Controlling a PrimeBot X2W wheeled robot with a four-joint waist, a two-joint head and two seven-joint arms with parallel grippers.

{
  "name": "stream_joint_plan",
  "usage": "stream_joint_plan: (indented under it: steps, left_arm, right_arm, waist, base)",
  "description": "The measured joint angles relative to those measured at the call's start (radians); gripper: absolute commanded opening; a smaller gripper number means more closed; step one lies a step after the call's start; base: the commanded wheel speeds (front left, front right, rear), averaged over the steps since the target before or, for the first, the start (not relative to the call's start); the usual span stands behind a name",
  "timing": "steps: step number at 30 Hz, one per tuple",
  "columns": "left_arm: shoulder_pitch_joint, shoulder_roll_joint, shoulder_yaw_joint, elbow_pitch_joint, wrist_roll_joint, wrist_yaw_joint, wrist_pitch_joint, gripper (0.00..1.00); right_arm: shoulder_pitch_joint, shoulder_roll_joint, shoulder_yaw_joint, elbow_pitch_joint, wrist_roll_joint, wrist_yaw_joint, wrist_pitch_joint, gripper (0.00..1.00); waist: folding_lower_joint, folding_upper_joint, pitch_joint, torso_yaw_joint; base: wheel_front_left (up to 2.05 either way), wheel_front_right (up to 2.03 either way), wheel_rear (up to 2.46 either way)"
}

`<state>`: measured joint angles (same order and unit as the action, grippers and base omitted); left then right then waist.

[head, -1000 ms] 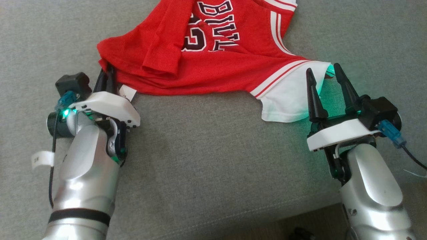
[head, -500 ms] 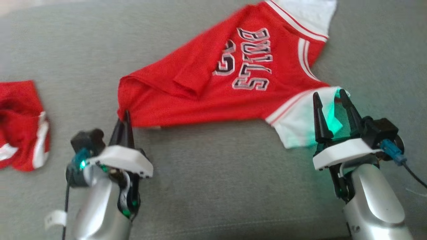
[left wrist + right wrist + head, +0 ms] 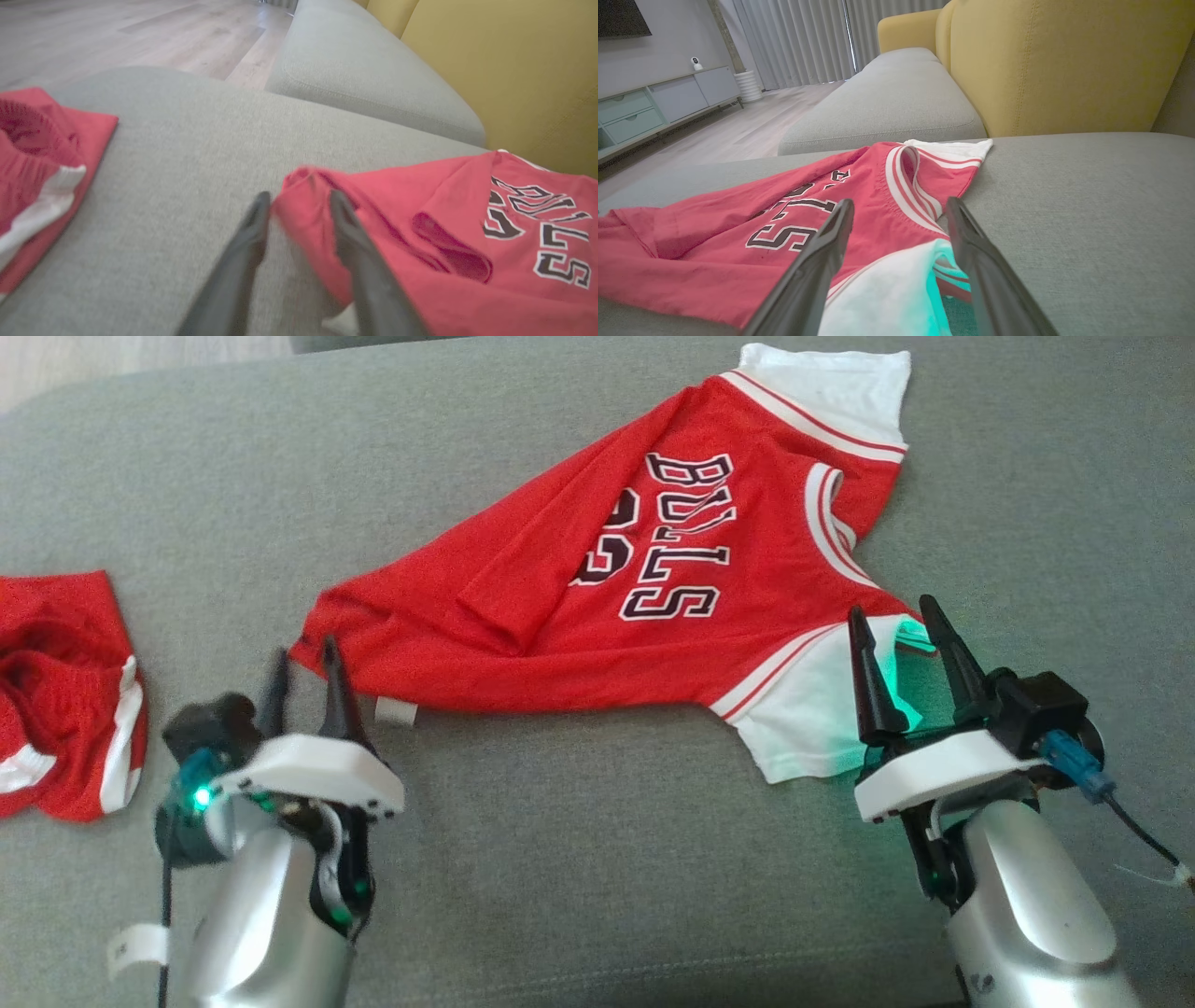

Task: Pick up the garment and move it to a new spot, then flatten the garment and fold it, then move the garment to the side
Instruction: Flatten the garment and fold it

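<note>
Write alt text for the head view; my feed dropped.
A red jersey lies rumpled on a grey cushion. Both open at its near edge, the left gripper sits by the hem corner, the right gripper astride a white sleeve. Red shorts lie at far left.

The left gripper [image 3: 303,655] sits at the near left, its two dark fingers pointing away from the robot and parted by a narrow gap, which the left wrist view [image 3: 300,196] also shows. Its silver left forearm [image 3: 261,915] rises from the bottom edge to a white wrist plate [image 3: 308,770]. At the near right, the right gripper [image 3: 892,611] points the same way with its fingers spread wide [image 3: 900,201] above the silver right forearm [image 3: 1027,896].
</note>
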<state>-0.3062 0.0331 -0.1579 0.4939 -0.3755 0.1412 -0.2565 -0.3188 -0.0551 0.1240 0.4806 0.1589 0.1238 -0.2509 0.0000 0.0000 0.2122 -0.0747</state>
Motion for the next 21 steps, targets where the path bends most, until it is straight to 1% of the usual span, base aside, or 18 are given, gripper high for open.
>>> stream_joint_plan:
  steps: [6, 11, 15, 21]
  left_arm:
    - [0.001, 0.000, 0.028, -0.041, 0.071, -0.006, 0.000, 1.00]
    - [0.097, 0.001, 0.012, -0.073, 0.125, -0.027, 0.000, 1.00]
    - [0.174, 0.001, 0.003, -0.112, 0.155, -0.027, 0.000, 1.00]
    - [0.242, 0.002, 0.003, -0.186, 0.201, -0.027, 0.000, 1.00]
  right_arm:
    - [0.015, 0.000, -0.002, -0.020, 0.010, 0.000, 0.000, 1.00]
    - [0.078, 0.000, -0.023, -0.035, 0.025, 0.000, 0.000, 1.00]
    - [0.108, 0.000, -0.045, -0.053, 0.035, 0.000, 0.000, 1.00]
    - [0.142, 0.001, -0.088, -0.082, 0.035, 0.000, 0.000, 1.00]
  waist:
    - [0.0000, 0.0000, -0.025, -0.009]
    - [0.0000, 0.0000, -0.057, 0.001]
    - [0.0000, 0.0000, -0.079, 0.017]
    - [0.0000, 0.0000, -0.104, 0.035]
  base:
    - [0.00, 0.00, 0.00]
    - [0.00, 0.00, 0.00]
    - [0.00, 0.00, 0.00]
    - [0.00, 0.00, 0.00]
